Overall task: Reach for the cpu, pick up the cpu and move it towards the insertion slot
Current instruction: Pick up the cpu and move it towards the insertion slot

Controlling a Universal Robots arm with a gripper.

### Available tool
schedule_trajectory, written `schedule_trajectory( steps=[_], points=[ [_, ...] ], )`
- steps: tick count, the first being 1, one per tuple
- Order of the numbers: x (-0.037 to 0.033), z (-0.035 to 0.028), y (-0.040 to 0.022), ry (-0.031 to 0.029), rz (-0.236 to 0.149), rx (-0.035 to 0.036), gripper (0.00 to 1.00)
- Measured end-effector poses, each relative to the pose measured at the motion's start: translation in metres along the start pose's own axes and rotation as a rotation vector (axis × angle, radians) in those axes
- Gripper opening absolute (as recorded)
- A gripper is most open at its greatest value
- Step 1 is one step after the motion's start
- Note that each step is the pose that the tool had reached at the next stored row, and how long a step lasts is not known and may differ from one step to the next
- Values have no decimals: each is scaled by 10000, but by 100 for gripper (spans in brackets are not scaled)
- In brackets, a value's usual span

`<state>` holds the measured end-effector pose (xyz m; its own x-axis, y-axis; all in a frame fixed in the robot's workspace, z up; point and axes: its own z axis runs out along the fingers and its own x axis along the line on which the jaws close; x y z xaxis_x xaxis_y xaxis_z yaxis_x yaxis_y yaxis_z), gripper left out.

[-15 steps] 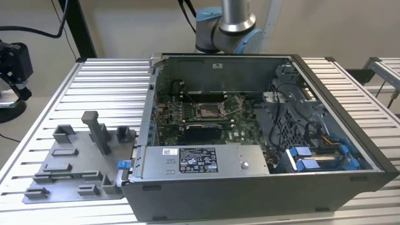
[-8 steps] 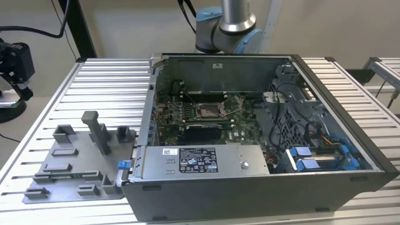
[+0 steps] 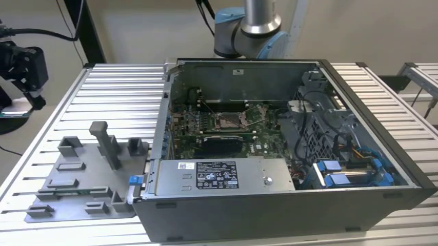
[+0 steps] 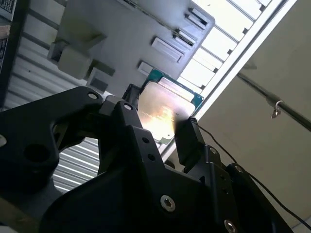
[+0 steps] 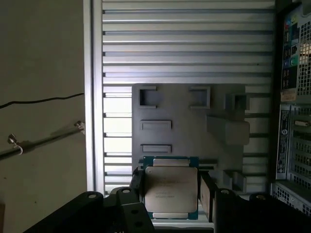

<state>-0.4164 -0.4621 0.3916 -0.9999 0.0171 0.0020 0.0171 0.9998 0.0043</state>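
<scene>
In the exterior view, an open computer case [image 3: 274, 205] lies on the ribbed metal counter [image 3: 116, 97]. Inside it, the insertion slot [image 3: 226, 122] sits on the green board as a silver square frame with a dark centre. A black rectangular panel [image 3: 219, 145] lies just beside it. A grey fixture tray [image 3: 75, 205] with upright blocks rests on the counter, next to the case at the exterior view's left. The arm [image 3: 250, 28] rises behind the case.

In the second wrist view, the hand [image 4: 158, 119] is closed on the cpu [image 4: 165, 109]. One black finger [image 4: 187, 138] presses against one edge and its partner against the opposite edge. The chip's pale silvery top catches the light, and a thin green rim shows along its far side. The grey tray [image 4: 131, 34] lies beyond the hand, apart from the chip.

In the first wrist view, the hand [image 5: 172, 194] holds the cpu [image 5: 171, 189] flat between its fingers [image 5: 207, 194], which are narrowed to the chip's width. The chip hangs over the tray [image 5: 184, 107], clear of its rectangular recesses. The slatted counter [image 5: 184, 29] stretches beyond the tray. The computer case [image 5: 291, 121] stands off to one side of the hand, well apart from the chip.
</scene>
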Motion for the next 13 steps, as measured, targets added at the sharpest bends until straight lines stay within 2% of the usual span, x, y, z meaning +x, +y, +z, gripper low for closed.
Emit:
schedule_trajectory(
  steps=[13],
  points=[
    [-245, -1, 4, 0, 0, 0, 0]
  ],
)
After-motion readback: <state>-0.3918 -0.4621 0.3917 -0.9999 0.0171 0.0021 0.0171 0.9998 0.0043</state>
